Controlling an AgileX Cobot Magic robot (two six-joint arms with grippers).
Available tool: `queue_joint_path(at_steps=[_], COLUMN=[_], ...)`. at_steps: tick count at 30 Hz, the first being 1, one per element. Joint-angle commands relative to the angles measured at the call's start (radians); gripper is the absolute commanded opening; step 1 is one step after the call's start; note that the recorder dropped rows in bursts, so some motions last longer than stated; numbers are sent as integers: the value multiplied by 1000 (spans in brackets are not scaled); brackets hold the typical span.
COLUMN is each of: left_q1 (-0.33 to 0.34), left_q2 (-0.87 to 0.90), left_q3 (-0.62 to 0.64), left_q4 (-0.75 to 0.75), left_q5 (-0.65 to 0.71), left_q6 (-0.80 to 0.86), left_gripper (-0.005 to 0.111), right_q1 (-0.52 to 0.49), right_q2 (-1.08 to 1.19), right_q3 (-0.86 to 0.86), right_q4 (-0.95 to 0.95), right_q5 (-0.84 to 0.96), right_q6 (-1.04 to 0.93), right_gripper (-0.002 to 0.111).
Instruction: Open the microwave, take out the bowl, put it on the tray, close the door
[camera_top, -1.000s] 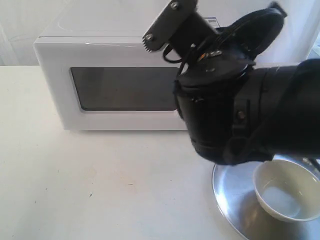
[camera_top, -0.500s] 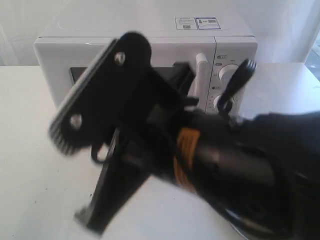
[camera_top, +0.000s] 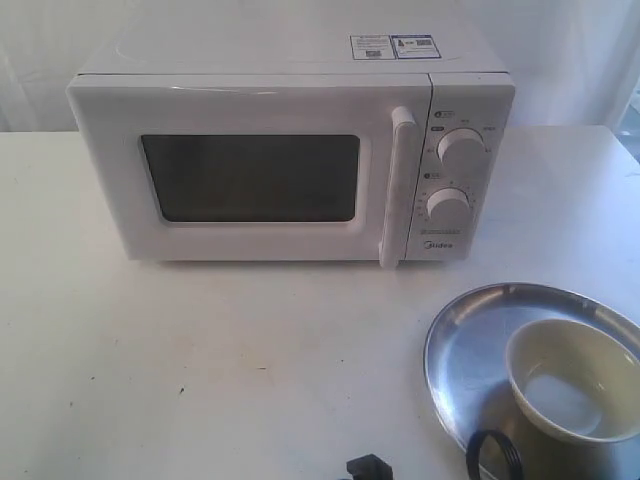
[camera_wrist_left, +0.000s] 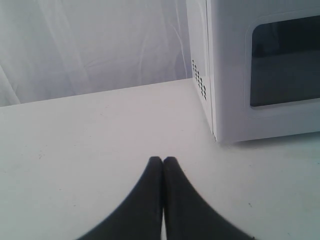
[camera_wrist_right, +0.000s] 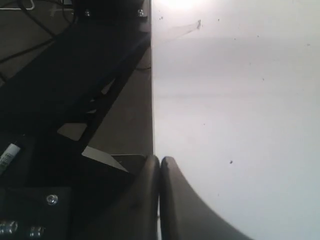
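Surface (camera_top: 200, 360) comes first: big and white, it carries everything. The microwave (camera_top: 290, 75) sits at the far side. Its door (camera_top: 105, 180) is shut flat, with the tall handle (camera_top: 397, 180) next to the two knobs. The tray (camera_top: 465, 335) lies near me on the right, well apart from the microwave. The bowl (camera_top: 570, 385) sits upright inside the tray, toward its right side.

So I think the job looks done, and the step in hand is just to park my arms safely. The left gripper (camera_wrist_left: 162, 161) hangs low over the surface, left of the microwave. Its jaws are pressed together and hold nothing. The right gripper (camera_wrist_right: 160, 159) is over an edge of the surface, the near one I think. Its jaws are pressed together too, and empty.

To do this well I would move both arms slowly and lift before going sideways. I would keep the right one away from the tray's rim so the bowl does not get bumped. I would keep the left one off the microwave's side wall.
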Motion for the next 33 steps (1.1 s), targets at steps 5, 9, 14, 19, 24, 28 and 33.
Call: queue_joint_path(at_steps=[5,9,14,19,24,28,33], left_q1=[-4,-4,-4,-4,-4,-4,-4], left_q2=[-2,-2,-2,-2,-2,-2,-2], left_q3=[-3,-3,-3,-3,-3,-3,-3], left_q4=[-8,-8,-8,-8,-8,-8,-8], left_q5=[-4,-4,-4,-4,-4,-4,-4], left_q6=[0,0,0,0,0,0,0], left_gripper=[0,0,0,0,0,0,0], right_q1=[0,0,0,0,0,0,0], right_q2=[-7,-7,-7,-11,-81,-199,-313], right_q3=[27,25,15,3,-62,-39,-32], right_q4=[110,122,127,152,93,-276,-386], right_q5=[82,59,68,152,722,983,983], right_q6=[-10,-13,-22,-123,72,568,885], right_gripper=[0,0,0,0,0,0,0])
